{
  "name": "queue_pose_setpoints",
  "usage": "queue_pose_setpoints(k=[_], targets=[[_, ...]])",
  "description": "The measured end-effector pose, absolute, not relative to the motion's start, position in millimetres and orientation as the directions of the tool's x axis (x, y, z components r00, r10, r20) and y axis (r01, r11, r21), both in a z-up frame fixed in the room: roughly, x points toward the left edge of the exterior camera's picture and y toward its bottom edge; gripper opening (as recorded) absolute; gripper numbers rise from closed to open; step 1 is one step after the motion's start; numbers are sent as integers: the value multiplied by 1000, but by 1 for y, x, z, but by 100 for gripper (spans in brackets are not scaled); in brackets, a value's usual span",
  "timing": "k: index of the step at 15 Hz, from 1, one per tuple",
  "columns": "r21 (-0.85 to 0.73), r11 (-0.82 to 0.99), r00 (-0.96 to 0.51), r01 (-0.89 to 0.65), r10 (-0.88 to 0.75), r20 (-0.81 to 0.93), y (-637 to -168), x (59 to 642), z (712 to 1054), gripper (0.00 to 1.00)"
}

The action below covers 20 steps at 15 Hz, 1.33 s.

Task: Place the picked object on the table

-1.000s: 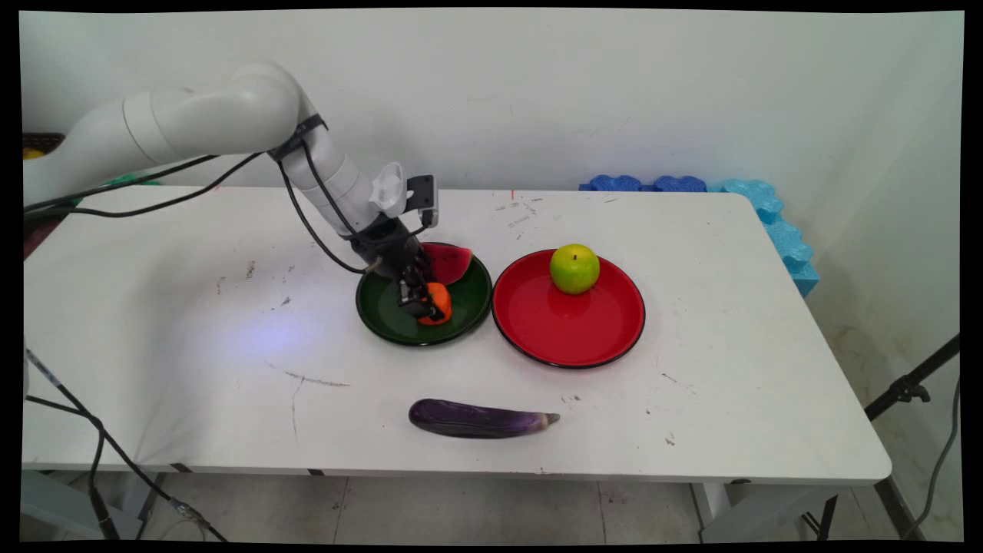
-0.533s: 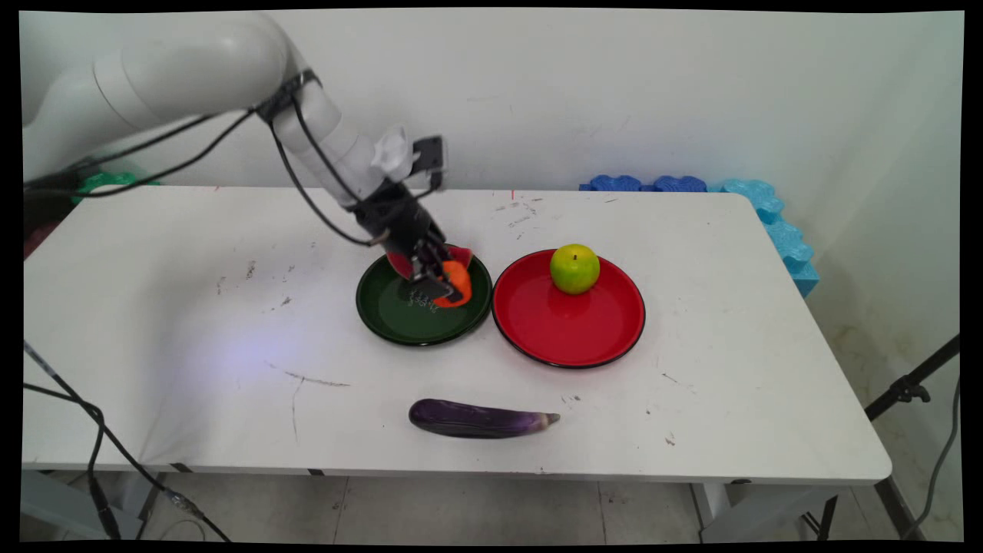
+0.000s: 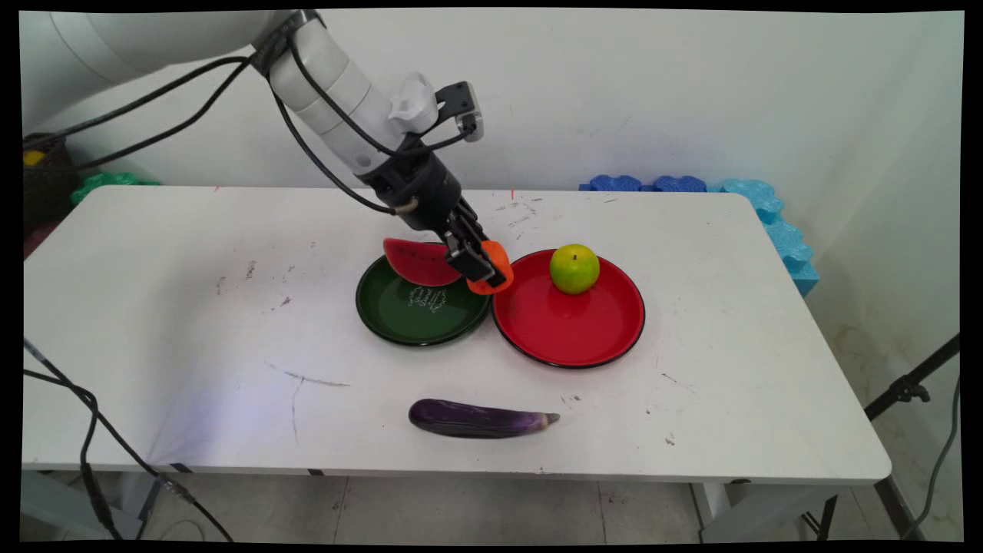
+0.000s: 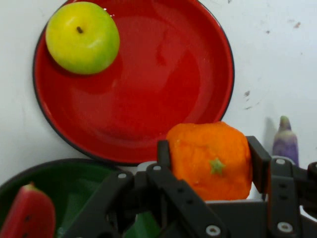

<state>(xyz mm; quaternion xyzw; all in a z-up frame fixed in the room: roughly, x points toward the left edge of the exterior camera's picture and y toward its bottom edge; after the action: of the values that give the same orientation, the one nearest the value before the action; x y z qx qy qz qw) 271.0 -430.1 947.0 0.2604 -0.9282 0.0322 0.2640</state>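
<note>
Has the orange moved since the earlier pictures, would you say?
Yes: the orange, held in the gripper, rose off the green plate rightward to the red plate's left rim.

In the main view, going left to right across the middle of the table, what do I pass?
Dark green round plate → red watermelon slice → orange fruit clamped in the black two-finger gripper → green-yellow apple on the red round plate.
</note>
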Motion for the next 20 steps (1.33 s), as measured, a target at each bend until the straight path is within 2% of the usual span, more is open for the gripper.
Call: queue_pose_setpoints(k=[4,13,20], targets=[[98,842,-701,-530,-501,508,-416,265,929,0],[76,863,-750,-499,-474,461,-377,268,860,0],[61,879,-752,-472,-438,493,-363,270,831,0]])
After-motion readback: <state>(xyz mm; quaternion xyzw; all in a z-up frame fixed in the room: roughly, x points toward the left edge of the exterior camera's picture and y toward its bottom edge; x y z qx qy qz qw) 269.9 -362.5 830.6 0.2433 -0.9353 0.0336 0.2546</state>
